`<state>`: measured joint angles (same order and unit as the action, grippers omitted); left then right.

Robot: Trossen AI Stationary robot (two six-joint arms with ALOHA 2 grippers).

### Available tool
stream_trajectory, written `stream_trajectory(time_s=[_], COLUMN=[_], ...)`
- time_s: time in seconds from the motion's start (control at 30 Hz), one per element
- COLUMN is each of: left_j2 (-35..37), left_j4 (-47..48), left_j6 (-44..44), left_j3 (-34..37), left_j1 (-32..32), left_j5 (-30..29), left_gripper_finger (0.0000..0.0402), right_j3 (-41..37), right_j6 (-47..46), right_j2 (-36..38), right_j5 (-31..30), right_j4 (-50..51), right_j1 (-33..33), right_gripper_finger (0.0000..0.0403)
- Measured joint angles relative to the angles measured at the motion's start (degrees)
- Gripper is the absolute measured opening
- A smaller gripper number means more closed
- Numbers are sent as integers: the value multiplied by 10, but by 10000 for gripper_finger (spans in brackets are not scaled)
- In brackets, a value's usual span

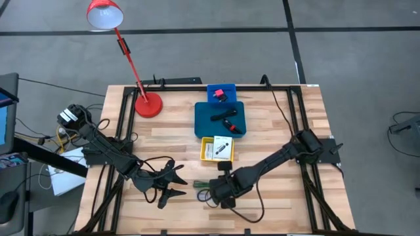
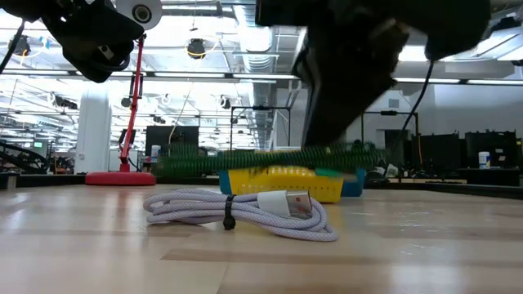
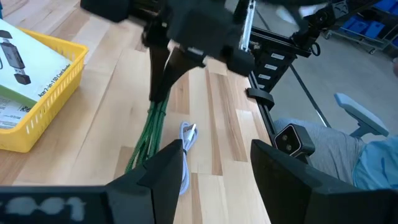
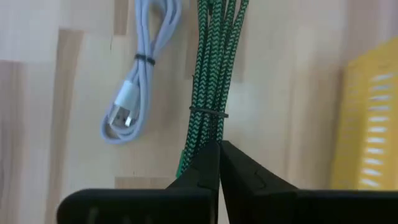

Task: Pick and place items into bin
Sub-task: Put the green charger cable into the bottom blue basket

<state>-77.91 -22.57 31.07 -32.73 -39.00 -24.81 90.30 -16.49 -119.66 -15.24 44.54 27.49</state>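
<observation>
Green cable pinched, beside the yellow basket

My right gripper (image 4: 219, 163) jaws are clamped on the green cable (image 4: 213, 74); my left gripper (image 1: 172, 185) waits nearby, jaws apart.

A: What do the arms look like from above?
B: Both are matt black, built of jointed links. The left arm (image 1: 108, 154) and the right arm (image 1: 282, 157) each rise from a black base bracket at the table (image 1: 262, 210) edge.
A: Cables?
B: Thin black ones loop off both arms onto the table.
A: The grippers?
B: The left gripper (image 3: 211, 168) has two broad, angular black fingers with flat faces. The right gripper (image 4: 219, 163) has plain black fingers too, tapering to thin edges, on a wide black crossbar. No markings I can read.
</observation>
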Motion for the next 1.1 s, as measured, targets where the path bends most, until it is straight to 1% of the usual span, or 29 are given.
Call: stream_trajectory(time_s=[0.23, 0.4, 0.53, 0.8, 0.9, 1.1], left_j2=[0, 0, 0, 0, 0, 0], left_j4=[0, 0, 0, 0, 0, 0], left_j6=[0, 1, 1, 2, 2, 2], left_j3=[0, 0, 0, 0, 0, 0], left_j1=[0, 0, 0, 0, 0, 0], left_j5=[0, 0, 0, 0, 0, 0], left_gripper_finger=[178, 178, 178, 178, 178, 178], right_j3=[64, 111, 145, 184, 184, 184], right_j6=[5, 15, 15, 21, 42, 107], right_j2=[1, 2, 2, 3, 3, 3], right_j5=[-69, -150, -212, -294, -306, -314], right_j4=[88, 188, 268, 383, 400, 390], right_j1=[13, 12, -6, -78, -115, -193], right_gripper_finger=[0, 0, 0, 0, 0, 0])
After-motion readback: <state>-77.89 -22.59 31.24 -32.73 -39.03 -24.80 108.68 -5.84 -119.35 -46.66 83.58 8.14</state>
